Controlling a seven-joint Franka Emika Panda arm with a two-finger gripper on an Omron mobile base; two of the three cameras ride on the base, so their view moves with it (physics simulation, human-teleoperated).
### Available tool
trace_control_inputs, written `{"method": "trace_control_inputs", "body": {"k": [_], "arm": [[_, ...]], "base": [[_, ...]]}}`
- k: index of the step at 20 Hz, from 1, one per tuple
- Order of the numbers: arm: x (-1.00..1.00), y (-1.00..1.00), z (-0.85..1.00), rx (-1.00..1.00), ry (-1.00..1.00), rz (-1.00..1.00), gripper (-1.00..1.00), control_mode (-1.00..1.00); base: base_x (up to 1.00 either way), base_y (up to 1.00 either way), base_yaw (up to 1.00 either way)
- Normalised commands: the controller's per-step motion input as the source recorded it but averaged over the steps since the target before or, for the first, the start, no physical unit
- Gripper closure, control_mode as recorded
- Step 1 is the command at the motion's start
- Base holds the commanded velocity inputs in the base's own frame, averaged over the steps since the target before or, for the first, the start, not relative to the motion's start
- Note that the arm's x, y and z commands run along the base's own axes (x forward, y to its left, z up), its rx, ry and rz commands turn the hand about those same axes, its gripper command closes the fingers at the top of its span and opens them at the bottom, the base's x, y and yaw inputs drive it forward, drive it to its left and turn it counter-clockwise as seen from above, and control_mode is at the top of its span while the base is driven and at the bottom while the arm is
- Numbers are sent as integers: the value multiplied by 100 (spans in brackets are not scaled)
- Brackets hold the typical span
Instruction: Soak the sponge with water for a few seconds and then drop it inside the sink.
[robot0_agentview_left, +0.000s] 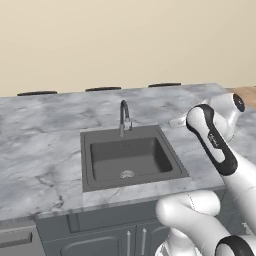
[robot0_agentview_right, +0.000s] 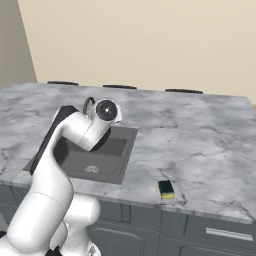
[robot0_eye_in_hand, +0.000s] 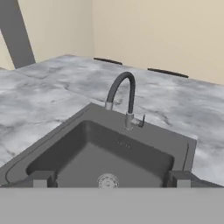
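Grey marble counter surrounds the sink in the left base view, and the basin is dry: no stream falls from the gooseneck faucet at its back rim, and nothing lies by the round drain. The arm bends up to the right of the sink.

From the right base view, the sponge lies on the counter well to the right of the sink, near the counter's front edge, green layer up, with nothing touching it. The arm's upper links hang over the sink instead.

Looking along the hand, the gripper points forward across the sink, towards the faucet, its two finger tips standing wide apart at either side of the drain, with nothing between them.

By my reading the task is barely begun: the sponge is not yet picked up, the water is not running, and the soaking and the drop into the sink are all left.
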Motion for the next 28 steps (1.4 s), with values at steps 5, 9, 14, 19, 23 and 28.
{"method": "trace_control_inputs", "body": {"k": [5,9,14,19,23,28], "arm": [[17,8,-8,-1,-9,4,-100,-100],[23,3,-31,-7,0,-8,-100,-100],[12,0,-47,0,-8,-1,-100,-100],[14,3,-45,0,-9,0,-100,-100],[10,11,-5,1,-8,0,-100,-100],[2,20,0,5,-13,0,-100,-100]], "base": [[0,0,0],[0,0,0],[0,0,0],[0,0,0],[0,0,0],[0,0,0]]}}
